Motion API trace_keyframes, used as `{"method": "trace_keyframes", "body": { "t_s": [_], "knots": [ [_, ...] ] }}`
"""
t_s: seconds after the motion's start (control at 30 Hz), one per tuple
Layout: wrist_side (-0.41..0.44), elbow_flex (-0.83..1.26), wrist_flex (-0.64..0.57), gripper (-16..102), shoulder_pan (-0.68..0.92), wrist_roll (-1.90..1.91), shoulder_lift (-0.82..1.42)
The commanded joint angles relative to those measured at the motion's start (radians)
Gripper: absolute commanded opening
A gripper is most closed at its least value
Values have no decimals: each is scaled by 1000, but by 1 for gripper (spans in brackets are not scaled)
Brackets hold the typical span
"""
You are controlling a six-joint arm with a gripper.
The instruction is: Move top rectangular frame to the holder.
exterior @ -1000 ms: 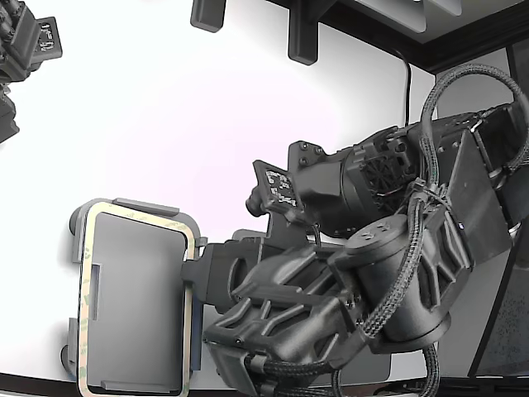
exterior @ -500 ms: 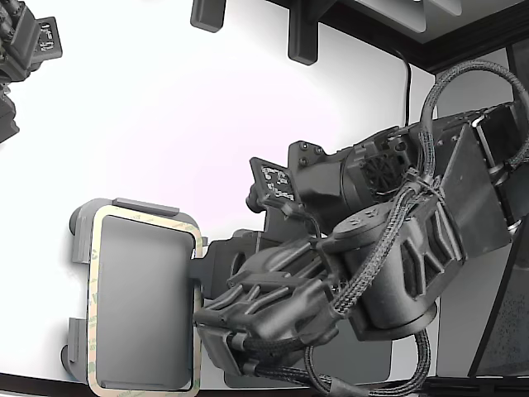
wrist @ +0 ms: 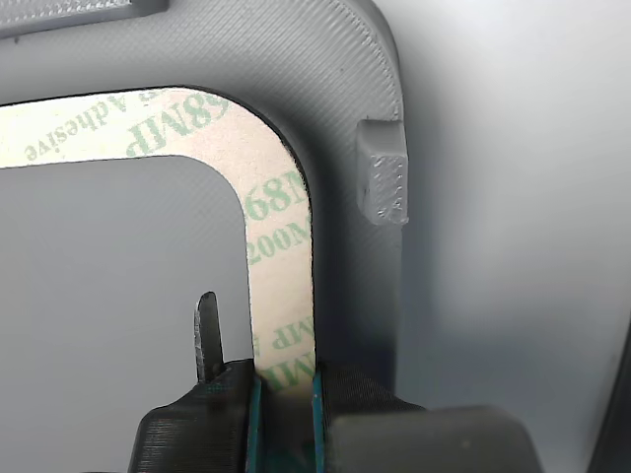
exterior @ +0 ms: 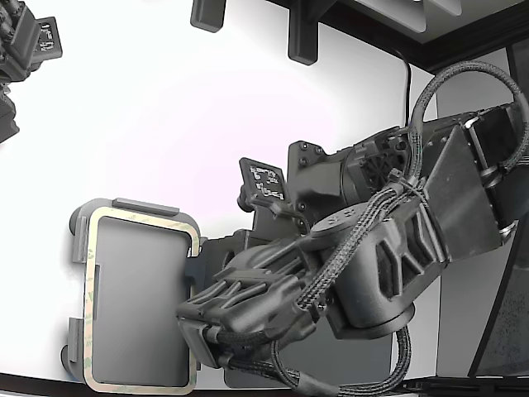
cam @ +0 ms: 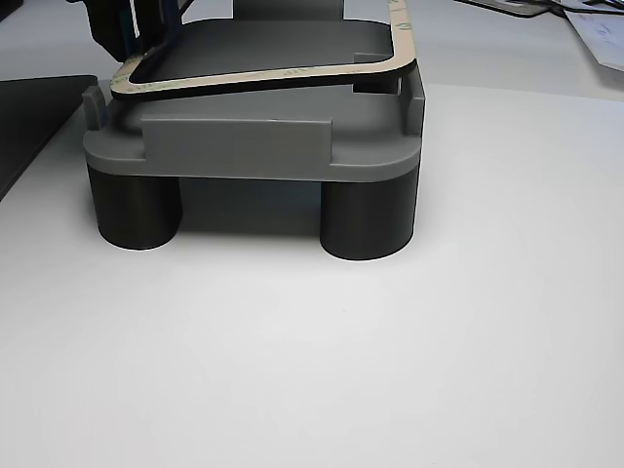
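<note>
Gripper pinches the frame at its edge, lower middle of wrist view. Frame sits over the holder (one side maybe lifted). Lower flat btwn tabs, then let go.

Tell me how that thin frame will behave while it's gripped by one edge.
Probably floppy: the frame is a thin printed strip, and one side rides higher above the holder. Likely very light. Since the gripper pinches one narrow edge, it may twist or slip.
</note>
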Motion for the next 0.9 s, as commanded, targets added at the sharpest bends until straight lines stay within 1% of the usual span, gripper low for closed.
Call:
{"method": "trace_keyframes", "body": {
  "t_s": [0.0, 0.33, 0.57, 0.87],
  "knots": [
    [-2, -21, 9, -10, -15, 2, 17],
    [-3, -20, 11, -11, -15, -11, 0],
    [9, -40, 11, -11, -15, -15, -28],
    [31, -26, 11, -11, -9, 3, -11]
  ]
}}
